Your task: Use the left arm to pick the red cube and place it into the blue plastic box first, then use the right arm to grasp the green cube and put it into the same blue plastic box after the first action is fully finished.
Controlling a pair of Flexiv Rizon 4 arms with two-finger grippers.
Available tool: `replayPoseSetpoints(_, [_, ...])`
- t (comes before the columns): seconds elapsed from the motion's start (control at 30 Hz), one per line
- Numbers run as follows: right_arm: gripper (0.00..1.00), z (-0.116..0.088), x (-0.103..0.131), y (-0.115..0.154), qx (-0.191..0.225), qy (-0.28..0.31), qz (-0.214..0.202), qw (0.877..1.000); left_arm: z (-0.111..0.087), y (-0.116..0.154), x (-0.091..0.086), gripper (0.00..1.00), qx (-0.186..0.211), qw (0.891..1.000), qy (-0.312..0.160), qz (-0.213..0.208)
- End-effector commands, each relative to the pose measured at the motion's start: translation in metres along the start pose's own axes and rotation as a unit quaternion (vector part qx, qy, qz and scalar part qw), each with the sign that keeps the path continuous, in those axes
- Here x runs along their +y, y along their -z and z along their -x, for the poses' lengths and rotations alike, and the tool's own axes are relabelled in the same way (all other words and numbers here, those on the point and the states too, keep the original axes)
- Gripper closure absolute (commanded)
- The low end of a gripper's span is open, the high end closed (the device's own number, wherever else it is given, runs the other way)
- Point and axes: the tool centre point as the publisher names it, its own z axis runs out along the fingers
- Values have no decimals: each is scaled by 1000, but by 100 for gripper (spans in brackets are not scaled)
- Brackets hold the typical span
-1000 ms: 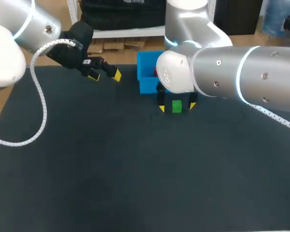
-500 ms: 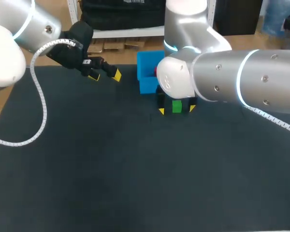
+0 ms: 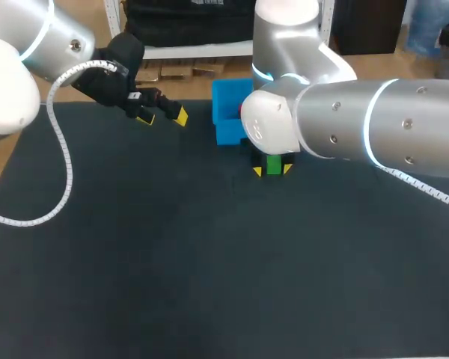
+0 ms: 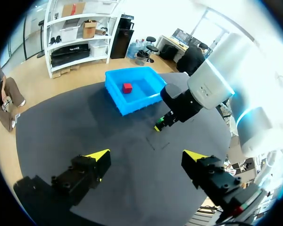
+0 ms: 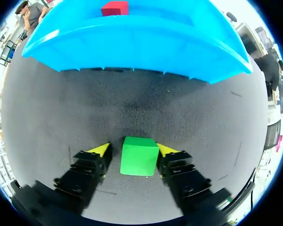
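**Green cube bracketed for pickup**

The small rigid green cube (image 5: 139, 155) rests on the dark bench (image 3: 172, 262) near the blue plastic box (image 5: 132, 42), which holds the red cube (image 5: 114, 8). The right gripper (image 5: 133, 150) straddles the green cube, its jaws narrowly parted with a slim gap on one side. The left gripper (image 4: 145, 155) has its jaws wide and empty. The green cube is probably light and stiff, best held by opposite flat faces. No writing is legible.

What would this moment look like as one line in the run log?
red cube in blue box | left gripper open, empty | right gripper open around green cube on table
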Motion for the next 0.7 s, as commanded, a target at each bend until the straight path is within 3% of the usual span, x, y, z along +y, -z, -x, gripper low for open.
replayPoseSetpoints(0.03, [100,1,1,-5,2,-2,-1,1000,-1,0,1,0,-2,1000,-1,-2])
replayPoseSetpoints(0.7, [100,-4,-8,14,6,-7,-4,1000,-1,0,1,0,-2,1000,-1,-2])
